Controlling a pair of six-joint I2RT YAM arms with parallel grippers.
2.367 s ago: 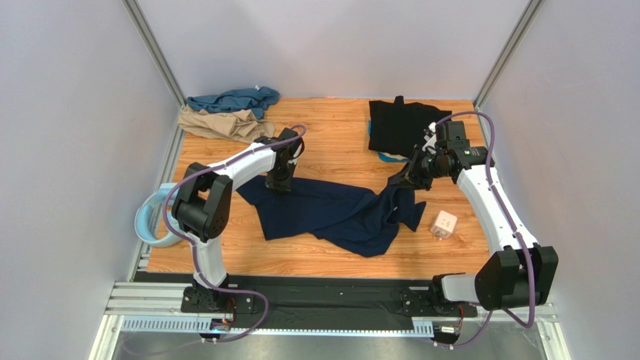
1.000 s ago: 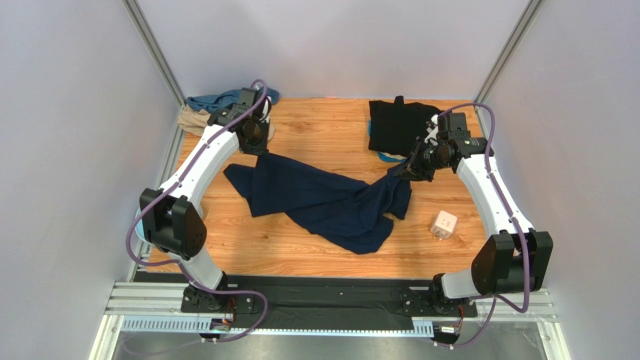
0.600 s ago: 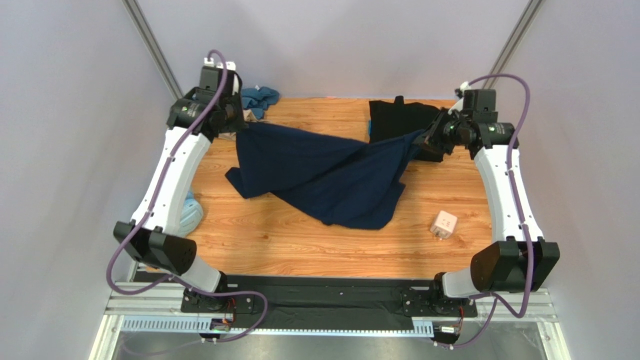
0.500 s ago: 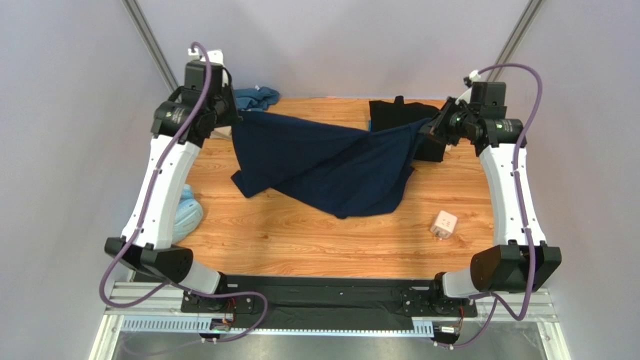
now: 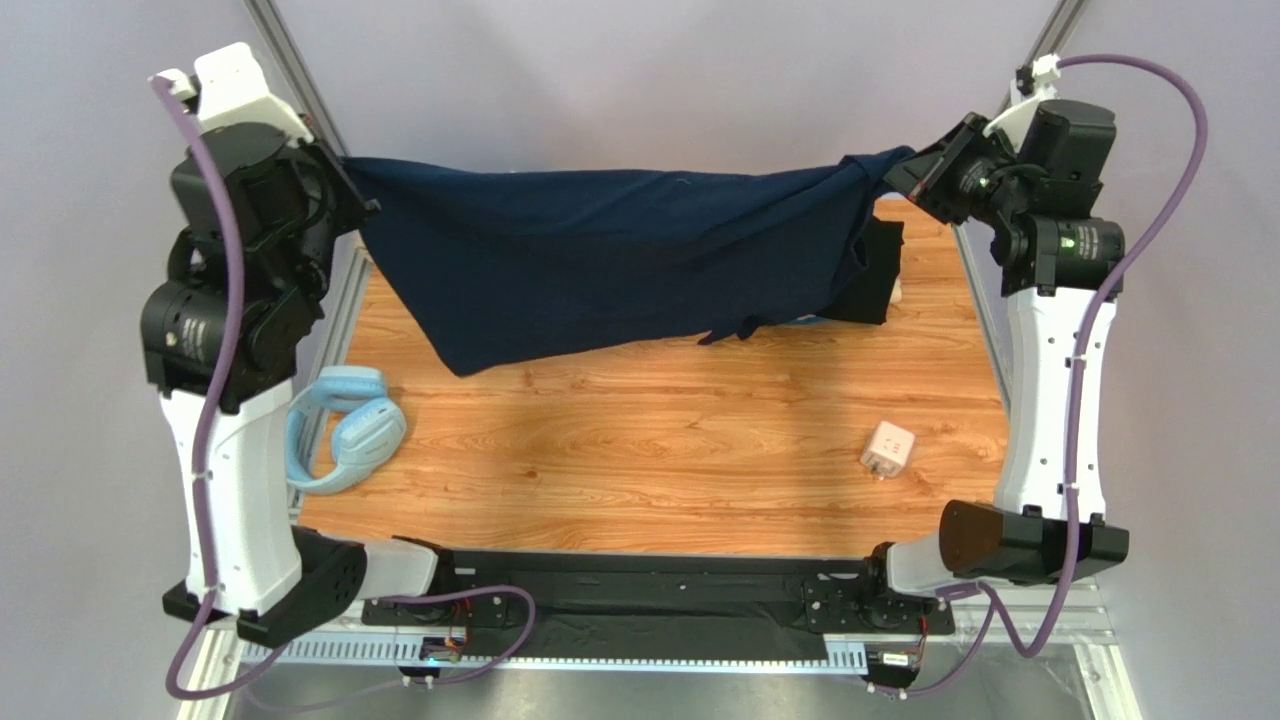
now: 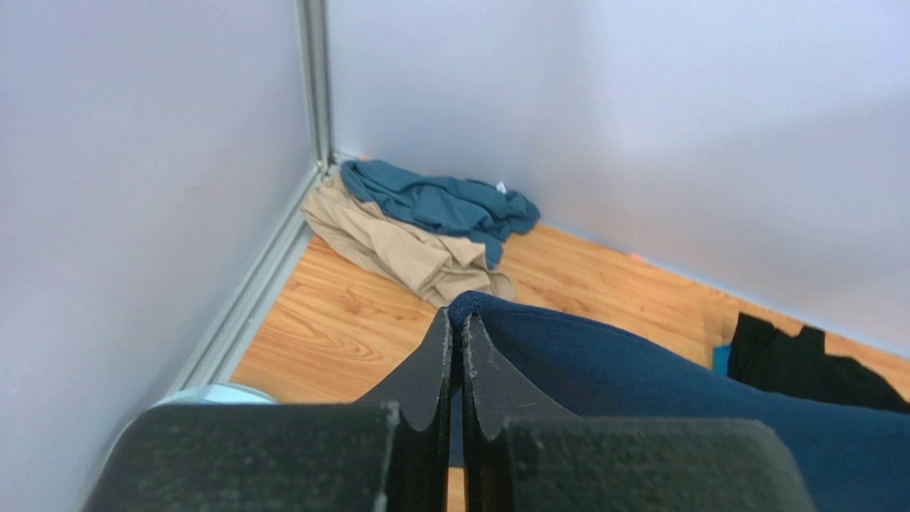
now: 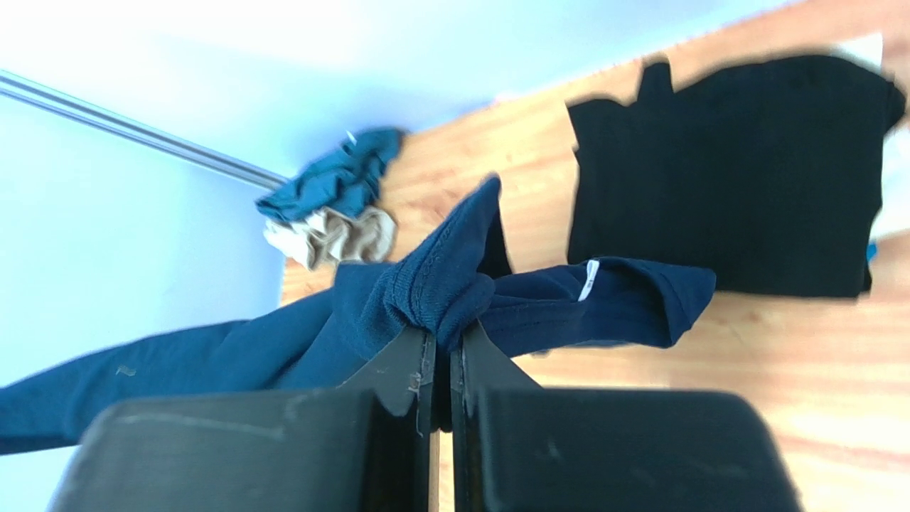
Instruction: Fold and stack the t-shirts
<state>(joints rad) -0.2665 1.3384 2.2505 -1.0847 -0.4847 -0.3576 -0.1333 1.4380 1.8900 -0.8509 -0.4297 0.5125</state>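
Pale grey walls close round a wooden table (image 5: pixel 676 450), and above it the navy t-shirt (image 5: pixel 601 255) hangs stretched between the two arms. Its top edge runs almost level from one side to the other. Its lower edge droops loose on the left, and a shadow falls on the boards beneath.

On the left, the left gripper (image 6: pixel 457 336) has its fingers pressed together on a fold of the navy cloth, which juts out just past the tips. On the right, the right gripper (image 7: pixel 443 347) is likewise clamped on a bunched corner of the same shirt. A sleeve with a small white tag trails off to one side of it.

Flat on the far right of the table lies the black t-shirt (image 7: pixel 737 171). In the overhead view it is mostly hidden behind the hanging navy cloth.

In the far left corner the teal t-shirt (image 6: pixel 438 203) and the tan t-shirt (image 6: pixel 395 245) lie crumpled and touching, the teal one nearer the wall. A pair of pale blue headphones (image 5: pixel 338 435) rests at the left edge of the table beside the left arm. A white cube (image 5: pixel 888 449) sits on the right side, well apart from every shirt
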